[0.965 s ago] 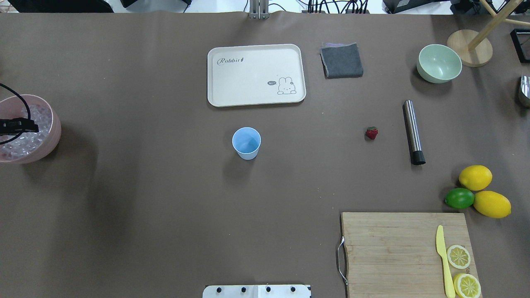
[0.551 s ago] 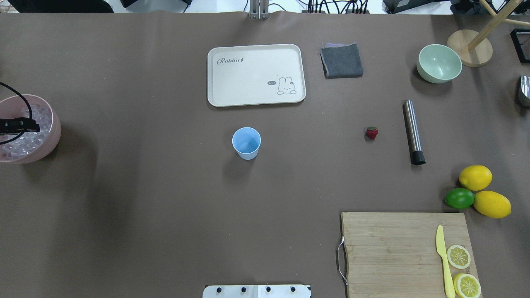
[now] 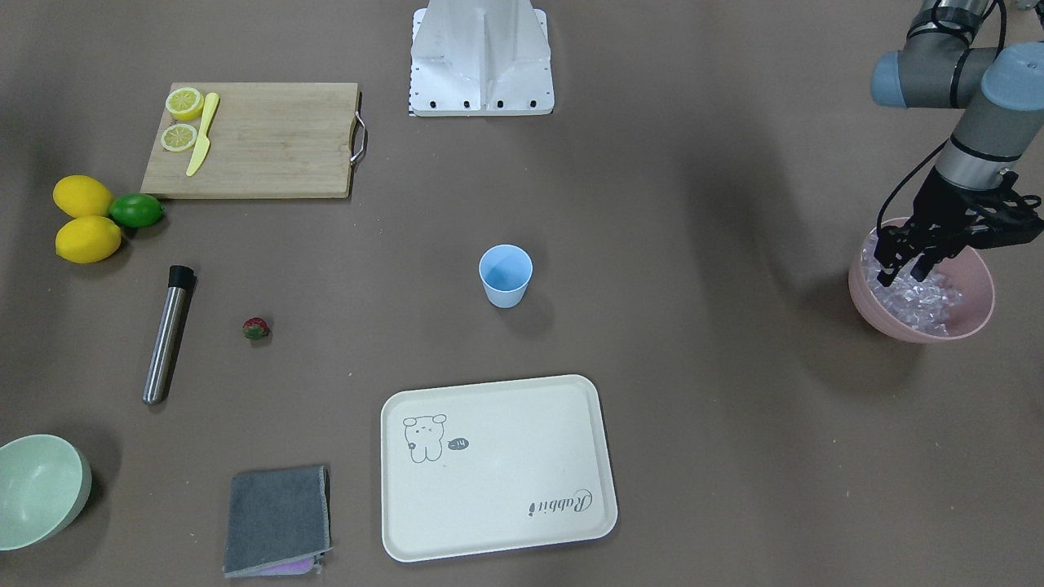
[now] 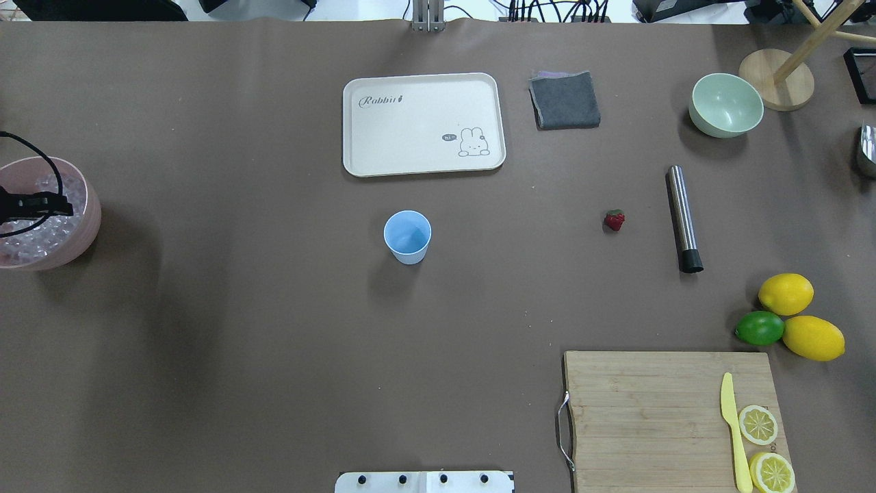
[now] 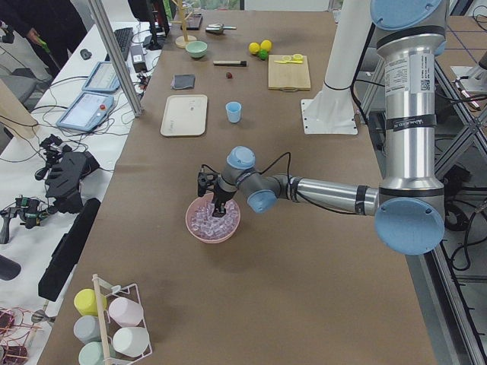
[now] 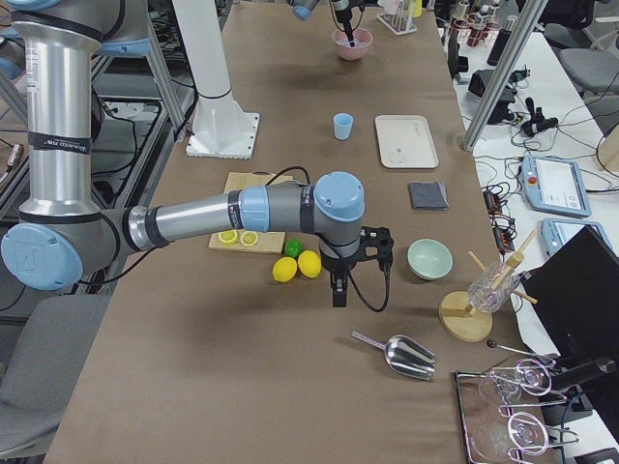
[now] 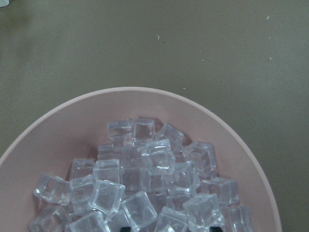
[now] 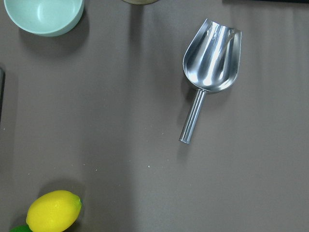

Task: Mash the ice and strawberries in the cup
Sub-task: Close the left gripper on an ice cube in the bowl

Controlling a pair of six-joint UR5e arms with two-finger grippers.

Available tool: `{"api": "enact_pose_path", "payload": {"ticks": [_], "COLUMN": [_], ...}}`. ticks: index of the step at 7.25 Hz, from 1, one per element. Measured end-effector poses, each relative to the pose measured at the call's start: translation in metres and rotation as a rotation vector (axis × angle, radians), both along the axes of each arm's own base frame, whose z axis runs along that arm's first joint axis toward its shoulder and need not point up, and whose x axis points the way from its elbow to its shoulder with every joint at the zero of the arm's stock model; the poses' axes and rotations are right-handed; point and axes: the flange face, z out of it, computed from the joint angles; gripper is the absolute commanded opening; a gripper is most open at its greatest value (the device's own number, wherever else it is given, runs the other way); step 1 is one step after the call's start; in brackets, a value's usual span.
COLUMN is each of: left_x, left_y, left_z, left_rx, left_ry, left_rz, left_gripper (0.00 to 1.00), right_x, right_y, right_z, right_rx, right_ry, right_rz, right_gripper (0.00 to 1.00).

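Light-blue cup (image 4: 408, 236), one; strawberry (image 4: 614, 220), one; left gripper (image 3: 902, 273) gapes above piled ice (image 7: 145, 193); right gripper (image 6: 339, 290): cannot tell.

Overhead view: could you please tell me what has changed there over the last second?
The left gripper, over the ice in the pink bowl, crept slightly rightward in that view, further in over the bowl. It visibly took hold of nothing and let nothing go. The cup, the strawberry and everything else stayed where they were.
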Motion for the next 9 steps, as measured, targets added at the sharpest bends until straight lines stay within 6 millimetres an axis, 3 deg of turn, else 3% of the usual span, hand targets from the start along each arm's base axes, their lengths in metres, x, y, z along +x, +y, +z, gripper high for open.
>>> {"api": "enact_pose_path", "payload": {"ticks": [1,9], "left_x": [0.001,-0.012], "left_y": [-0.002,0.01], "left_z": [0.001,0.004], "left_rx": [0.0,0.03], "left_ry": [0.0,-0.021], "left_rz": [0.003,0.034], "left_gripper": [0.51,0.54], "right_x": [0.0,0.0], "right_y": [0.0,-0.002], "right_z": [-0.001,-0.001], "right_rx": [0.002,0.001], "right_ry": [0.0,0.001], "right_rz": [0.0,0.0], "right_gripper": [1.0,1.0]}}
